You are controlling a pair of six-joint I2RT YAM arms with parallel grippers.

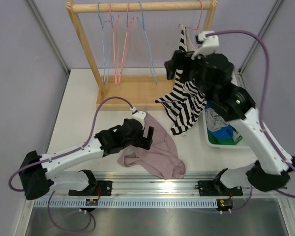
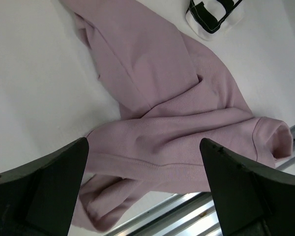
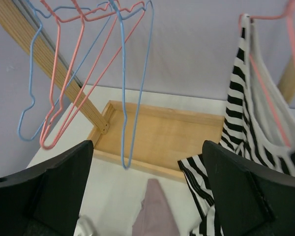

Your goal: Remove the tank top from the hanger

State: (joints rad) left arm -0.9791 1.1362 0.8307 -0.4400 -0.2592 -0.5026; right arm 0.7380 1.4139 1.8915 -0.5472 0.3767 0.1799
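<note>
Top external view: a white table point(image 1: 78, 113) stood between pale lavender walls, with a wooden rack point(image 1: 137, 6) at its far edge carrying several empty wire hangers point(image 1: 119, 44). The striped tank top point(image 1: 187, 101) hung from a pink hanger point(image 1: 200, 14) at the right end of the rail, its hem draped onto the table beside a white bin point(image 1: 209, 141) of clothes. A mauve garment point(image 1: 157, 152) lay crumpled near the front edge. The left arm reached low and forward with the left tool point(image 1: 146, 135) over this garment; the right arm rose steeply, placing the right tool point(image 1: 174, 66) beside the tank top's upper left edge. Left wrist view: the left tool point(image 2: 145, 187) was spread wide above the mauve garment point(image 2: 177, 113), gripping nothing; a corner of striped hem point(image 2: 214, 14) showed at the top and a metal rail point(image 2: 211, 216) at the bottom. Right wrist view: the right tool point(image 3: 145, 191) was likewise open and held nothing, facing the rack's wooden base point(image 3: 162, 132); the tank top point(image 3: 238, 113) was on its hanger point(image 3: 270, 108), to the right of the fingers.
</note>
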